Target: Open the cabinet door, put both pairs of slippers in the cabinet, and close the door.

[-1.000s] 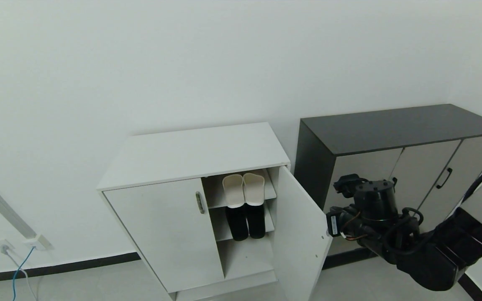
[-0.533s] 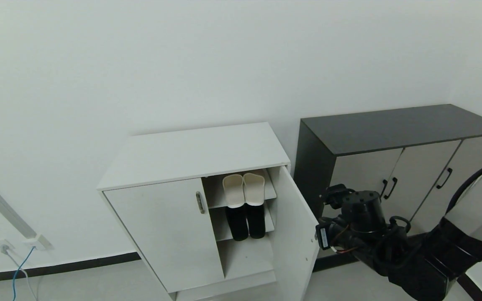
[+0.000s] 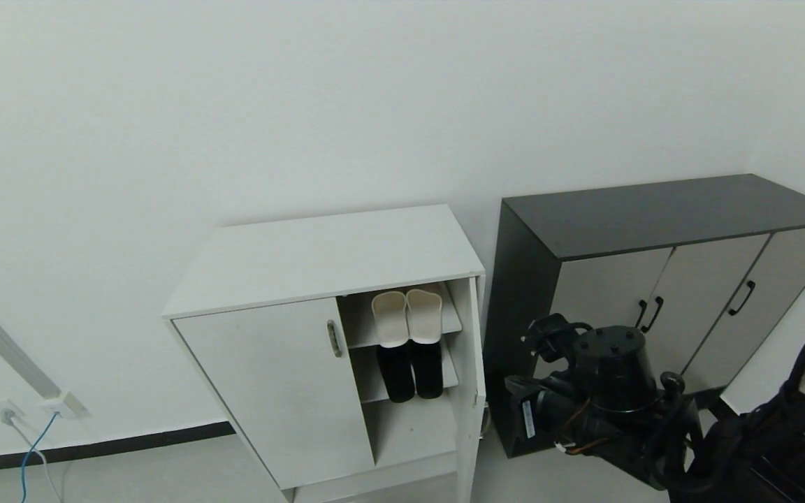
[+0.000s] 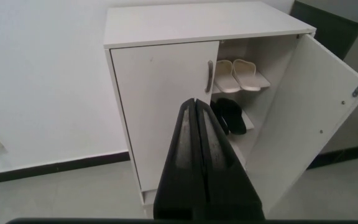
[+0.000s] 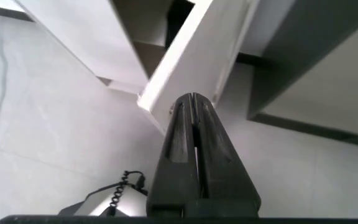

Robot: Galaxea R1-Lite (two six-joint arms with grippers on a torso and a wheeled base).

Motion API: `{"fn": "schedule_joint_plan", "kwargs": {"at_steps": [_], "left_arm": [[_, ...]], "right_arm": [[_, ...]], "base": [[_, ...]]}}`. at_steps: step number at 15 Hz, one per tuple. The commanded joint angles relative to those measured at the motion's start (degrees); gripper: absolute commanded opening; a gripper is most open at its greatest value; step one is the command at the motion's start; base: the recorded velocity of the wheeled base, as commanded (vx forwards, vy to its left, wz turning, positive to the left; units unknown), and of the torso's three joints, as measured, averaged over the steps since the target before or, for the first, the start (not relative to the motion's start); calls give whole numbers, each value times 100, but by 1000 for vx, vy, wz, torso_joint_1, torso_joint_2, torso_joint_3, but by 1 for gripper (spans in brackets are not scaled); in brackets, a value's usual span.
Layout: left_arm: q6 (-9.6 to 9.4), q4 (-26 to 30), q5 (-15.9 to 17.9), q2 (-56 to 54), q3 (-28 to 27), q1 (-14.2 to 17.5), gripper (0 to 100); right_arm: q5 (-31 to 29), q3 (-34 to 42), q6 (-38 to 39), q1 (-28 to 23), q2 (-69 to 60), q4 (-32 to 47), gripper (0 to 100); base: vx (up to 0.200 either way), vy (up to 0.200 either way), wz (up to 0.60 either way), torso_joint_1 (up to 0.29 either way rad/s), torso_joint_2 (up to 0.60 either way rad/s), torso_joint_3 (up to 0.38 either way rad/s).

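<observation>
- White laminate makes up the white cabinet in the head view. It stands against the wall with its left door shut and its right door swung out, seen almost edge-on.
- The white slippers lie side by side on the upper shelf. The black slippers lie on the shelf just below them.
- A dark cabinet with grey doors stands just beside the white one. The right arm is low in front of it, close to the open door.
- A white sticker on that arm carries print too small to read.
- A blue cable hangs from a wall socket, well apart on the left.
- In the left wrist view the left end effector has its fingers pressed together and holds nothing. It faces the shut door near the handle.
- Both pairs show inside: the white slippers above and the black slippers below.
- In the right wrist view the right end effector has its fingers together and is empty. It is at the upper outer corner of the right door, above the grey floor; I cannot tell whether it touches the door.
</observation>
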State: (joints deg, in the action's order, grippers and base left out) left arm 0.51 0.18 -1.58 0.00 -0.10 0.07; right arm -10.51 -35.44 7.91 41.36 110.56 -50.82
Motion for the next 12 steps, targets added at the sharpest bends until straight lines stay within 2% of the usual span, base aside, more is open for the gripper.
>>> {"fn": "schedule_joint_plan", "kwargs": {"at_steps": [1, 5, 10, 12], "left_arm": [[2, -1, 0, 0, 1, 1, 0], [2, -1, 0, 0, 1, 1, 0], [2, -1, 0, 0, 1, 1, 0], [2, -1, 0, 0, 1, 1, 0]], "right_arm": [[58, 116, -18, 3, -403, 2, 0], [119, 222, -70, -23, -526, 20, 0], [146, 274, -150, -23, -509, 20, 0], [154, 371, -255, -32, -456, 2, 0]], "base": [[0, 0, 0, 0, 0, 0], [0, 0, 0, 0, 0, 0], [0, 0, 600, 0, 3, 3], [0, 0, 0, 0, 0, 0]]}}
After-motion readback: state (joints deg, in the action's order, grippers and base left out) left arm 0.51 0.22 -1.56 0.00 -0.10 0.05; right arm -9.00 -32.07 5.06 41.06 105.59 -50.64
